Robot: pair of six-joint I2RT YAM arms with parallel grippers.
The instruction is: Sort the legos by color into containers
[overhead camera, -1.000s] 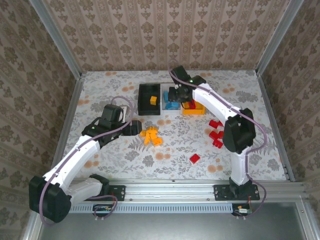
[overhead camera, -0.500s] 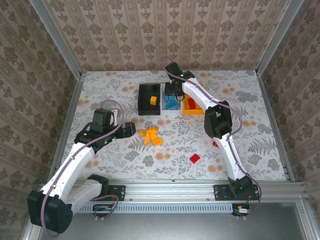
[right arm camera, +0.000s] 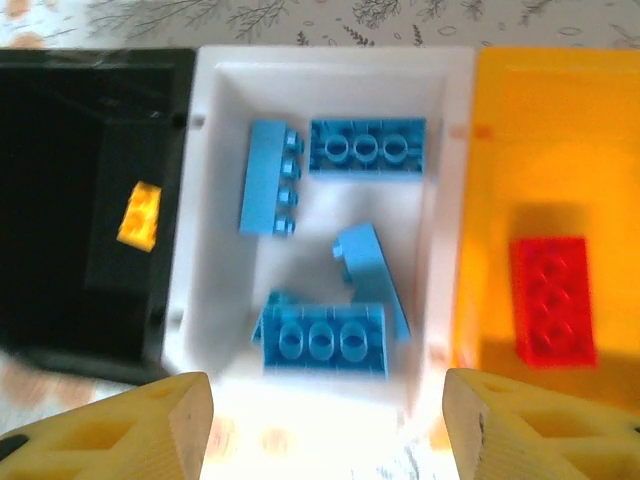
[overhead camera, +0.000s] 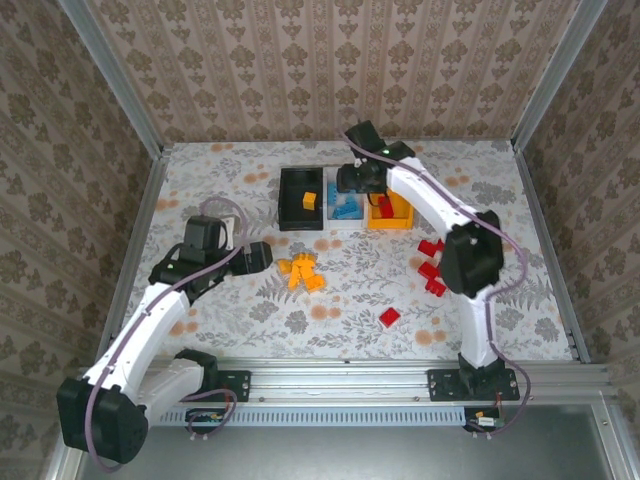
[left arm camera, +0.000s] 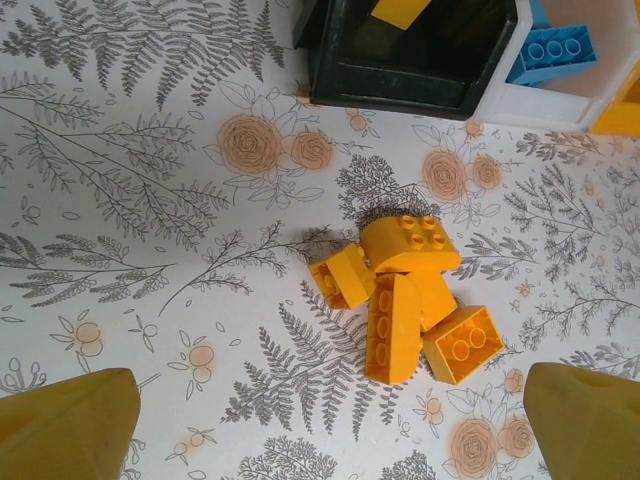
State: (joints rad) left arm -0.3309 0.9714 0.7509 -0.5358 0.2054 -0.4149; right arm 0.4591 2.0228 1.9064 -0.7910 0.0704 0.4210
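Bright even light; right wrist view blurred.

You see a floral tablecloth [overhead camera: 540, 300] across the table, damask wallpaper [overhead camera: 330, 70] on the three walls around it, and a metal rail [overhead camera: 340, 382] along the near edge.

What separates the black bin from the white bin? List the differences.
The black bin holds one yellow-orange brick; the white bin holds five blue bricks. The black bin ends the row; the white bin sits in the middle. Both are open-top, rectangular and joined.
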